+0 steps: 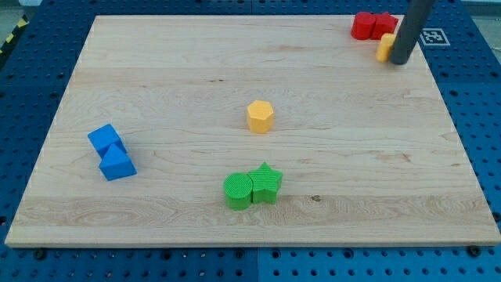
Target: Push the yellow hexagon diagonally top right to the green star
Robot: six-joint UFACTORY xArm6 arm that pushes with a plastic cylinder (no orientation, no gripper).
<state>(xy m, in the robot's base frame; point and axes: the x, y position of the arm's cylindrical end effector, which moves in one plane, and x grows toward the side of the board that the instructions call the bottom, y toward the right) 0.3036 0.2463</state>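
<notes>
The yellow hexagon stands near the middle of the wooden board. The green star lies below it, a little to the right, touching a green cylinder on its left. My tip is at the view's top right, far from the hexagon, right beside a small yellow block that it partly hides.
Two red blocks sit touching at the top right corner, just left of my rod. Two blue blocks, a cube and a wedge-like one, sit touching at the left. A black-and-white marker tag lies at the board's top right edge.
</notes>
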